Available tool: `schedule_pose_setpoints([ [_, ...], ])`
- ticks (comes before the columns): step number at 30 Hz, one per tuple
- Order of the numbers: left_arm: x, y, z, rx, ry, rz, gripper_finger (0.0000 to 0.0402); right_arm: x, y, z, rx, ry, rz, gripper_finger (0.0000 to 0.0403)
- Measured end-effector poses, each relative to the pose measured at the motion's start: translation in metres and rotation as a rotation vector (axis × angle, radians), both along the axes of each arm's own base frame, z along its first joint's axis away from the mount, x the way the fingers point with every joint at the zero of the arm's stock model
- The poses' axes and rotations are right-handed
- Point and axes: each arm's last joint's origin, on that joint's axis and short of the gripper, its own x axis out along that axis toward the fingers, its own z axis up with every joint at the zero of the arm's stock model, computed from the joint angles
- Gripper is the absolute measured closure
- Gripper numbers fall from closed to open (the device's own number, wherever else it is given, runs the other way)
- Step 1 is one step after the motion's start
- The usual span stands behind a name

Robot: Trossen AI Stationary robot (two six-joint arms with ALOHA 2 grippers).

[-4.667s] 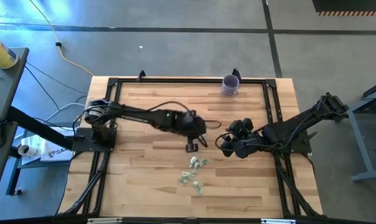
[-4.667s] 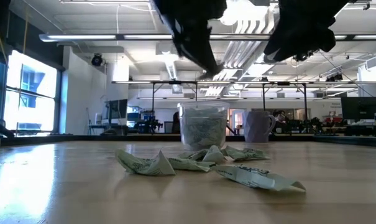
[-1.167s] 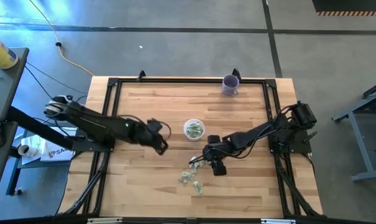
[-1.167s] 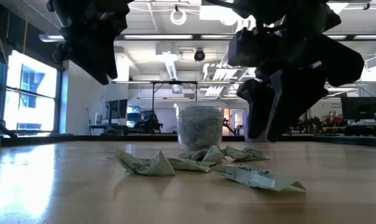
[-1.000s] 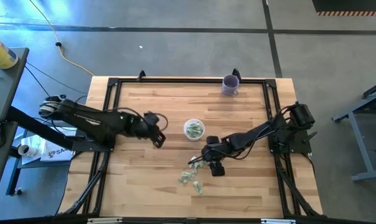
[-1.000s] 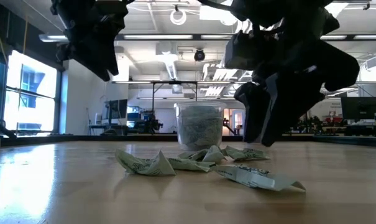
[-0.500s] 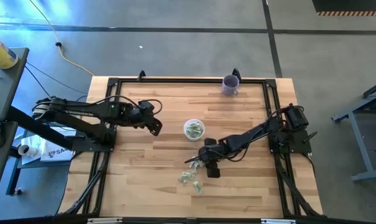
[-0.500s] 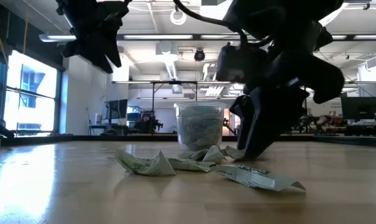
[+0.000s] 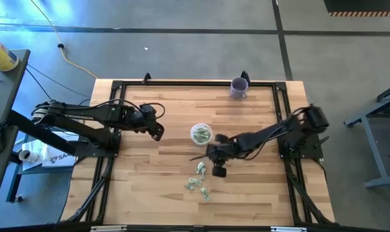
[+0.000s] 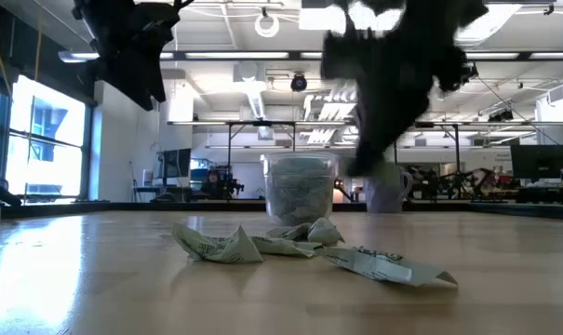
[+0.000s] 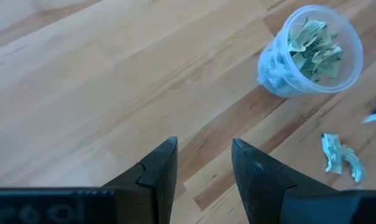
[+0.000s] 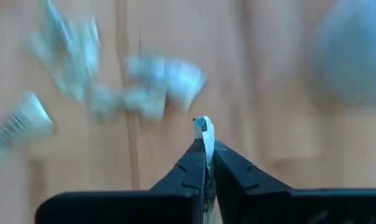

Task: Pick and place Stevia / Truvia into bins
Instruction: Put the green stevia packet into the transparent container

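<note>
Several crinkled pale green and white Stevia packets (image 9: 198, 178) lie loose on the wooden table, near the clear cup (image 9: 201, 133), which holds more packets (image 11: 313, 46). My right gripper (image 9: 200, 156) hangs above the pile, just near of the cup, shut on one packet (image 12: 204, 126). In the low view it is a dark blur (image 10: 379, 102) above the cup (image 10: 301, 191). My left gripper (image 11: 203, 165) stands open over bare wood to the left of the cup (image 11: 312, 53), with nothing between its fingers. My right gripper pinches one packet between its two fingers (image 12: 194, 167). Only a thin white edge of the packet (image 12: 206, 140) sticks out past the fingertips. The packet is lifted clear of the table and of the pile below.
A purple cup (image 9: 239, 87) stands at the far edge, right of the middle. A dark metal frame (image 9: 182, 82) runs round the table top. Bare wood lies left of the cup and along the near edge.
My right gripper has gone down onto the right side of the pile, shut on one packet and risen toward the cup with it, lifted clear. The other packets stay where they were. My left gripper has drawn back toward the table's left and far edges, now open.
</note>
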Motion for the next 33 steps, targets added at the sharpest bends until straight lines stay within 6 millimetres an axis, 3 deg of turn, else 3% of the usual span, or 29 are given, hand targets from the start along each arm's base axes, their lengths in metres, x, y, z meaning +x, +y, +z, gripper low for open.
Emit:
schedule_pose_setpoints([
  [5, -0.003, 0.0, 0.003, -0.003, -0.016, 0.005, 0.0218, -0.002, -0.015, 0.068, -0.151, -0.146, -0.054, 0.0396],
  [9, -0.004, 0.0, 0.003, -0.001, -0.013, 0.005, 0.0218, 0.003, -0.056, 0.089, -0.16, -0.201, -0.178, 0.0395],
  [14, -0.004, 0.0, 0.003, -0.003, -0.013, 0.014, 0.0218, 0.017, -0.091, 0.07, -0.112, -0.166, -0.144, 0.0398],
  [26, -0.004, 0.001, 0.003, 0.011, -0.021, 0.043, 0.0218, 0.045, -0.095, 0.011, -0.053, -0.082, -0.036, 0.0396],
  [33, -0.004, 0.001, 0.003, 0.014, -0.028, 0.064, 0.0218, 0.046, -0.094, 0.022, -0.073, -0.127, -0.046, 0.036],
])
